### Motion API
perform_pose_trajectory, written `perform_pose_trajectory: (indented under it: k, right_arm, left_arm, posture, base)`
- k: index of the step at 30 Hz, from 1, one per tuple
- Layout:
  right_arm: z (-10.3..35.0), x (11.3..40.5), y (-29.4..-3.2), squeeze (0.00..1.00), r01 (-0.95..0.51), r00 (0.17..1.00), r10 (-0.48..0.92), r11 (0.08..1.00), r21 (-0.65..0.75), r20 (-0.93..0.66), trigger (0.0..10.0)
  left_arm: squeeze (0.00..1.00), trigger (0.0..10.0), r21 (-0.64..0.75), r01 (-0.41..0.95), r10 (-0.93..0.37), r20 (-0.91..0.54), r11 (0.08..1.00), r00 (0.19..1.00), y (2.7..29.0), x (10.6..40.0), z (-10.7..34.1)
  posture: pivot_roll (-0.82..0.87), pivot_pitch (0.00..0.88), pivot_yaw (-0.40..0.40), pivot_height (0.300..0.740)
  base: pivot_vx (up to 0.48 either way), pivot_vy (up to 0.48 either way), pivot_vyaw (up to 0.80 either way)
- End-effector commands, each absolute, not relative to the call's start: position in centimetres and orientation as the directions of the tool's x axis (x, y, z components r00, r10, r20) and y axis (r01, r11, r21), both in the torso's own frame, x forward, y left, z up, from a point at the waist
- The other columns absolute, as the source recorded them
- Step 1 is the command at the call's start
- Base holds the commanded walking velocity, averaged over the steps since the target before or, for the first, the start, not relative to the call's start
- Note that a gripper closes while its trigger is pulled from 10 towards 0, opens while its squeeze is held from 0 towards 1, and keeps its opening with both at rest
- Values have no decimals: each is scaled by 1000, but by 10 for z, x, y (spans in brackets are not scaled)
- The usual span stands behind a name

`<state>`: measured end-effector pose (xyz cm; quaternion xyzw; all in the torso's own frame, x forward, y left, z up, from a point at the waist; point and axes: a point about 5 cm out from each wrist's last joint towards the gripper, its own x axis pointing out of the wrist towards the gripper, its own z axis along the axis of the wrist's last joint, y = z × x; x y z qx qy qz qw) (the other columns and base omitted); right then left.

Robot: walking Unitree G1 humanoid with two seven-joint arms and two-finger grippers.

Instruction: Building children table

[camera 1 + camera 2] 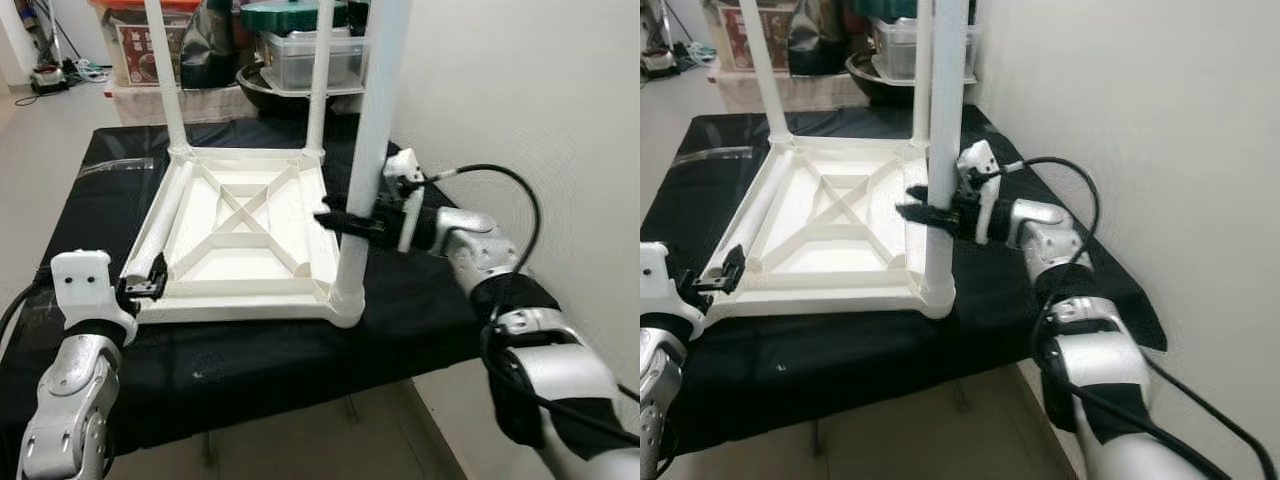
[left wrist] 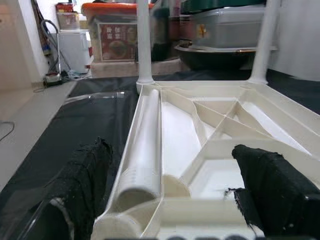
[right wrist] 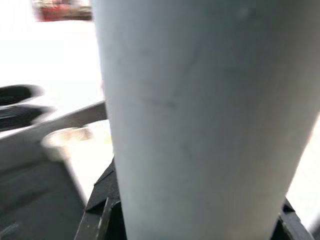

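left tool (image 1: 150, 283): low, fingers spread | right tool (image 1: 345, 222): arm bent inward (fingers clamped, level)

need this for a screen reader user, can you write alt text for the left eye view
A white children's table top lies upside down on a black cloth-covered table, with three legs standing up from its corners. The right tool is closed around the nearest leg; the left tool sits at the corner where a loose leg lies.
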<state>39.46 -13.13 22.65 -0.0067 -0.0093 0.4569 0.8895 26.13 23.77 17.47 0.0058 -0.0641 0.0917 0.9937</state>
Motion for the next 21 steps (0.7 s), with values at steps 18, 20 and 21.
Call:
perform_pose_trajectory:
  k: [18, 20, 21]
  right_arm:
    - [187, 365, -107, 0, -102, 993, 109, 988, 116, -54, 10000]
    - [187, 365, -107, 0, -102, 993, 109, 988, 116, -54, 10000]
    - [187, 365, -107, 0, -102, 993, 109, 988, 116, -54, 10000]
  left_arm:
    - [0, 10000, -13, -158, 158, 127, 987, 979, 230, 270, 174]
    - [0, 10000, -13, -158, 158, 127, 987, 979, 230, 270, 174]
    - [0, 10000, -13, -158, 158, 127, 987, 979, 230, 270, 174]
  posture:
    - [29, 0, -46, 740]
    - [29, 0, -46, 740]
    - [29, 0, -46, 740]
  base:
    - [0, 0, 0]
    - [0, 0, 0]
    - [0, 0, 0]
